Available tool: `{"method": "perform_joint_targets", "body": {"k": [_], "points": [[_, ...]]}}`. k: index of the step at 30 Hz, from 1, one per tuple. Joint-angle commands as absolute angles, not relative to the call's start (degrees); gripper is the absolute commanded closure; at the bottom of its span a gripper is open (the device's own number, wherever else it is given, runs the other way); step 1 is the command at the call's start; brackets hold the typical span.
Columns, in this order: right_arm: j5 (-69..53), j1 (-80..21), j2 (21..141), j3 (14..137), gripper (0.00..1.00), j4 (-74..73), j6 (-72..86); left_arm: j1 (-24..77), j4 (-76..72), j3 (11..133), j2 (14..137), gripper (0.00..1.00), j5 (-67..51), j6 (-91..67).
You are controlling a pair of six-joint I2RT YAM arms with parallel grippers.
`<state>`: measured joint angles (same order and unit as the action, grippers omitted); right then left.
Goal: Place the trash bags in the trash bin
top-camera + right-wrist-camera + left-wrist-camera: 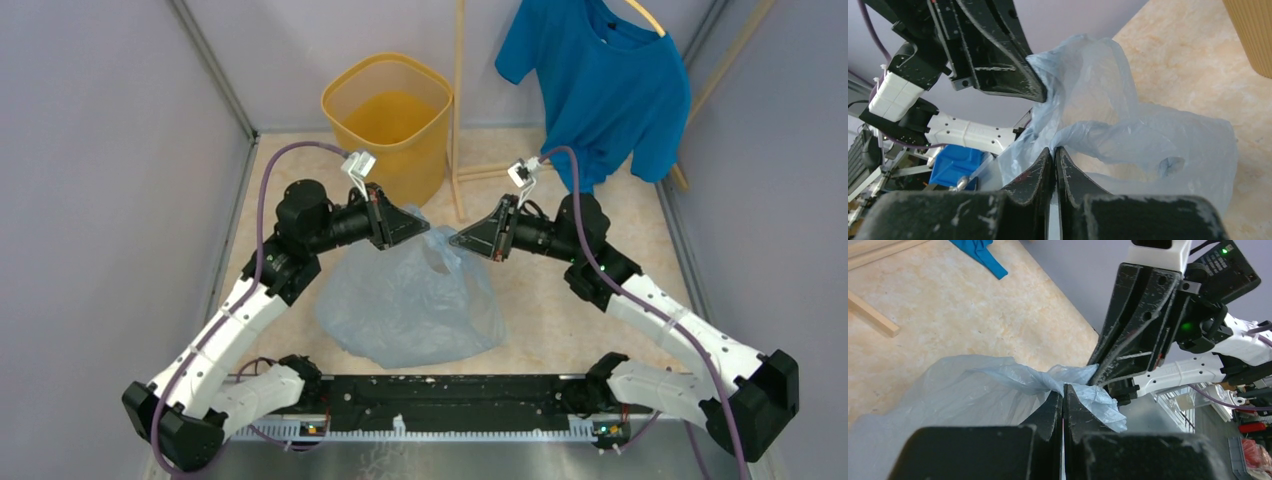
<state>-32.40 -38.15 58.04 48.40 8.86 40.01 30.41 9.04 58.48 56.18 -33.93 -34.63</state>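
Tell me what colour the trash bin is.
Translucent yellow-orange. The trash bin shows best in the top external view.

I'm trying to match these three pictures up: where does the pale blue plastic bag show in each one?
Top external: the trash bag lies at centre, on the beige table.
Left wrist: the trash bag fills the lower left.
Right wrist: the trash bag fills the centre and right.
Shared landmark: the beige table beneath it.

Crinkled pale-blue trash bag (410, 300), top apparently raised, near upright yellow trash bin (388, 120).
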Motion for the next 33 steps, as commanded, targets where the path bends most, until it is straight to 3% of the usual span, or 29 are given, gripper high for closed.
{"method": "perform_joint_targets", "body": {"k": [1,13,21,28,33], "points": [[-32.42,-39.68,57.63,48.58,0.90,13.86,40.61,30.58,6.13,58.88,57.05,1.00,-33.33,-34.21],[-27.78,-42.58,57.36,50.15,0.60,7.80,35.65,30.60,5.98,59.06,58.03,1.00,-33.52,-34.42],[-22.70,-45.96,56.56,52.11,0.46,4.46,32.89,30.66,5.88,59.06,58.30,1.00,-33.67,-34.54],[-7.44,-47.99,53.83,57.22,0.36,-10.07,32.32,30.65,6.72,59.45,58.00,1.00,-32.55,-34.37],[4.03,-47.99,47.76,60.17,0.14,-23.28,33.64,30.67,11.47,60.83,58.10,1.00,-25.66,-34.16]]}}
